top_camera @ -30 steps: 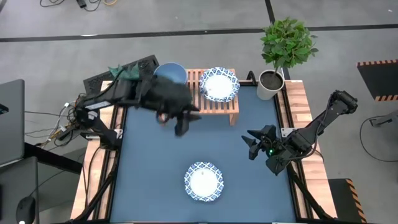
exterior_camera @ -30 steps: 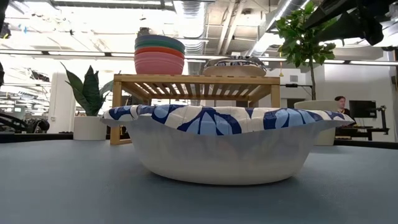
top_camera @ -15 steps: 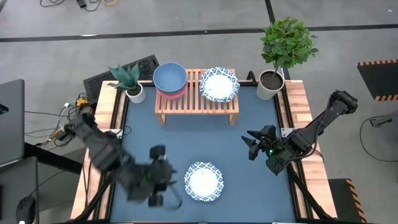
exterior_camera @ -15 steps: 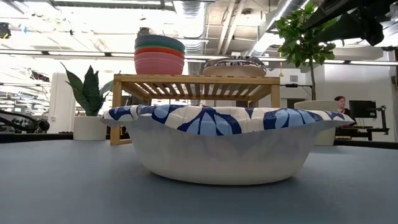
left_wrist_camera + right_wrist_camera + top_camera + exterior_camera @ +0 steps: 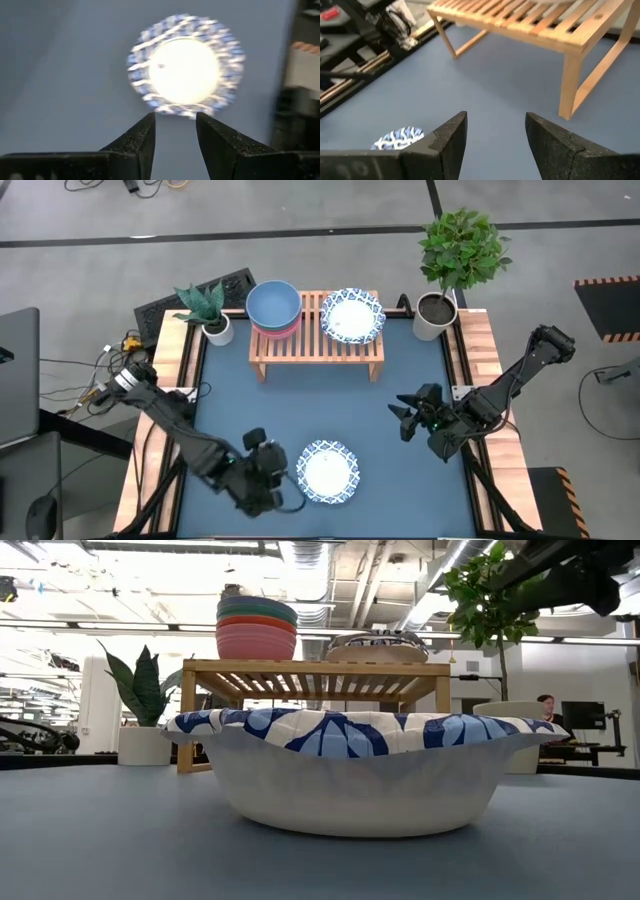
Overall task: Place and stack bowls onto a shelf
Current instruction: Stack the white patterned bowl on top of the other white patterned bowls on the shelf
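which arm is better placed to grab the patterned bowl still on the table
Left. The left claw sits just beside the patterned bowl on the table, open, with the bowl straight ahead in its wrist view. The right claw is open too but waits farther off near the table's right edge.

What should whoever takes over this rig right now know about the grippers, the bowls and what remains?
Left gripper: fingers open, empty, beside the white blue-rimmed bowl on the blue tabletop.
Right gripper: open, empty, waiting at the table's right side.
Done: blue, teal, orange and pink bowls stacked on the light-wood slatted shelf; second patterned bowl beside them.
Left: shelve the tabletop bowl.
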Controlling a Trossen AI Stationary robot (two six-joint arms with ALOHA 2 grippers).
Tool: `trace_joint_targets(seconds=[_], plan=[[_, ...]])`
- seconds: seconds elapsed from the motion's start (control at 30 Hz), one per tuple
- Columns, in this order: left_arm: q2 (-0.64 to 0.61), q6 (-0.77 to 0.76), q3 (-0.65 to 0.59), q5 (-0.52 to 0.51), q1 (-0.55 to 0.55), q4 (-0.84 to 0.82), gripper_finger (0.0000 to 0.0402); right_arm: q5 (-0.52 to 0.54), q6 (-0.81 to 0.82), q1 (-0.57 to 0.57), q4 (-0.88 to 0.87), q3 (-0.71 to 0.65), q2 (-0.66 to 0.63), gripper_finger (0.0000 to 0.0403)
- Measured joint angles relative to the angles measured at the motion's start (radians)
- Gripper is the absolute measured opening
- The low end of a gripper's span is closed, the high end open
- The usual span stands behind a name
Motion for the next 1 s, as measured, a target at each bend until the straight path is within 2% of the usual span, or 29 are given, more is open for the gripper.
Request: trace_joint_targets(seconds=[0.1,0.23,0.53,0.73,1.0], plan=[[0.0,-0.014,-0.08,-0.008,0.066,0.03,0.0126,-0.027,0.0,0.0,0.0,0.0,0.0,0.0226],[0.0,-0.026,-0.19,-0.021,0.151,0.164,0.0126,-0.028,0.0,0.001,0.003,0.0,0.0,0.0226],[0.0,0.052,-0.405,0.144,0.238,0.558,0.0126,-0.028,0.0,0.0,0.003,0.0,0.0,0.0226],[0.0,0.075,-0.467,0.136,0.243,0.629,0.0133,-0.028,0.0,0.0,0.003,0.0,0.0,0.0226],[0.0,0.077,-0.477,0.119,0.243,0.628,0.0183,-0.028,0.0,0.0,0.003,0.0,0.0,0.0226]])
